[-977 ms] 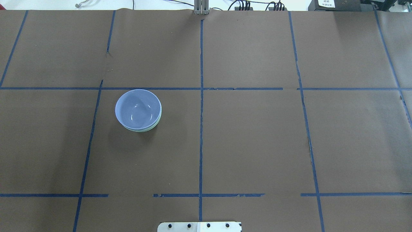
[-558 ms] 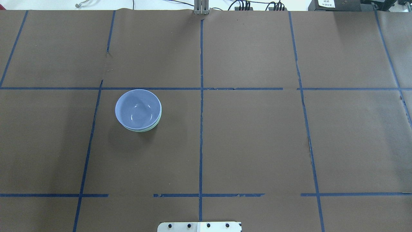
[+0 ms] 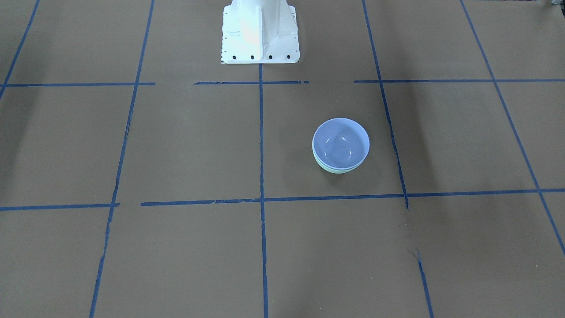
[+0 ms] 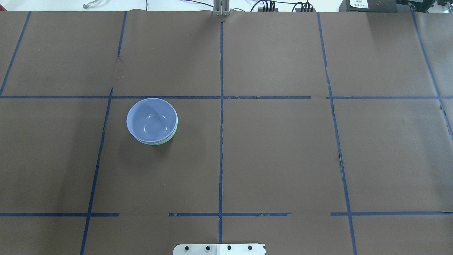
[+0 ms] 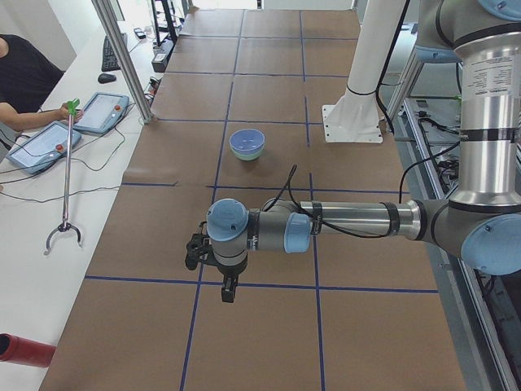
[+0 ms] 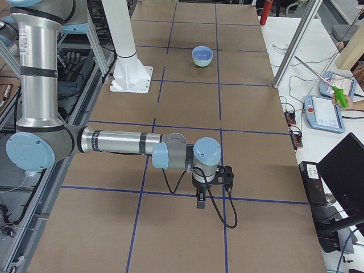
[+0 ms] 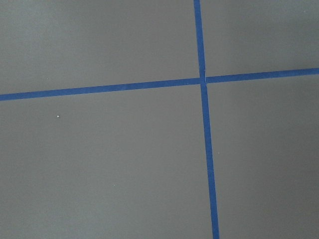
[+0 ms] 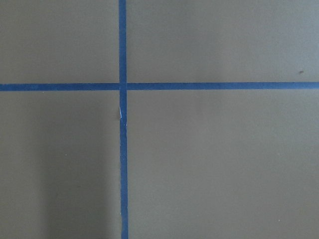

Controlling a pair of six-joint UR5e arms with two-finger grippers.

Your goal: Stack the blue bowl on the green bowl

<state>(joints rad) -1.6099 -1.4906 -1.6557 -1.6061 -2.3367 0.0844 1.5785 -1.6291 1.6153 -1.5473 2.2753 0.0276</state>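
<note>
The blue bowl [image 4: 151,120] sits nested inside the green bowl [image 4: 163,141], left of the centre line; only a mint rim of the green one shows under it. The stack also shows in the front-facing view, blue bowl [image 3: 340,143] on green bowl [image 3: 336,169], and far off in the side views [image 5: 247,140] [image 6: 202,53]. My left gripper [image 5: 229,290] hangs over bare paper well away from the bowls, at the table's left end. My right gripper [image 6: 199,201] hangs over the right end. Whether they are open or shut I cannot tell. Both wrist views show only paper and tape.
Brown paper with blue tape lines [image 4: 221,141] covers the table. The white robot base [image 3: 259,31] stands at the table's robot side. Operators' tablets [image 5: 102,112] lie on the bench beside the table, and a person there holds a grabber stick.
</note>
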